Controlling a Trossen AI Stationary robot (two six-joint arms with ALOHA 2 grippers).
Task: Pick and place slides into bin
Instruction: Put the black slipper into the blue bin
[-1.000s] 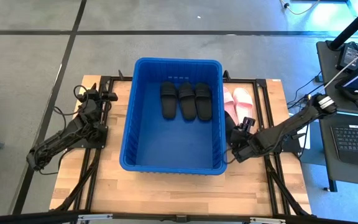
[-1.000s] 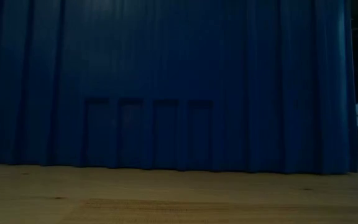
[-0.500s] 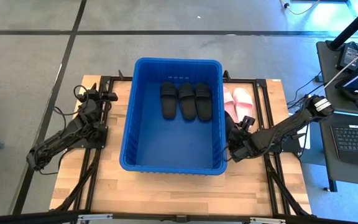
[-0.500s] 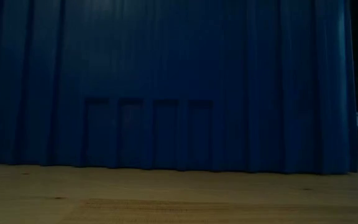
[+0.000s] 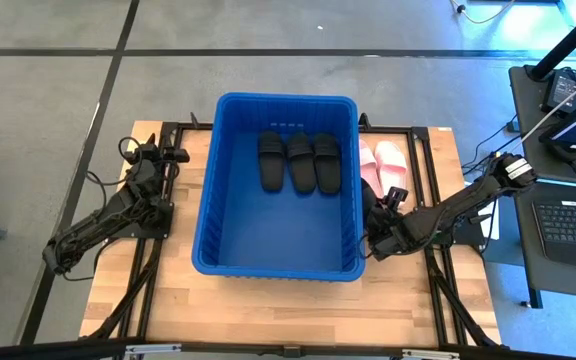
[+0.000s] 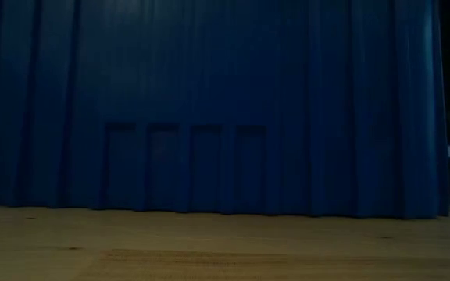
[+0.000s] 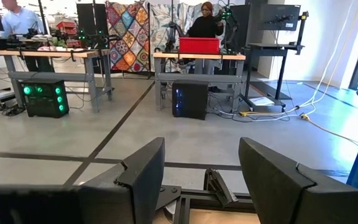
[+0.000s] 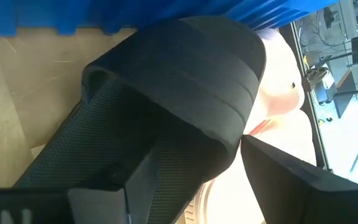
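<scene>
Black slide between open jaws beside the bin, three already inside

Blue bin [image 5: 278,240] standing mid-table on the wooden table [image 5: 268,310], long sides running away from the front edge. Three black slides [image 5: 299,161] lying side by side on the bin floor at its far end, toes pointing to the far wall, each just beside its neighbour. Two pink slides [image 5: 384,165] resting on the table outside the bin, against its right wall near the far corner, one partly tucked under the rim.

Right gripper [image 5: 380,222] low at the bin's right wall, just in front of the pink pair, arm stretched back toward the table's right edge. From the right wrist view, jaws open around a fourth black slide [image 8: 185,106]: wide strap arched between the two fingers [image 8: 291,180], textured sole running down past them, a pink slide [image 8: 278,81] showing just behind and the bin's blue rim [image 8: 166,12] close above. Slide tilted, off to the side of the bin rather than over it.

Left gripper [image 5: 150,156] parked near the table's far left corner, well apart from the bin, jaws spread with nothing between the fingers [image 7: 142,180]; beyond them, floor, workbenches and seated people in the room.

From table height, only the bin's ribbed blue wall [image 6: 209,109] filling the view above a strip of wood
</scene>
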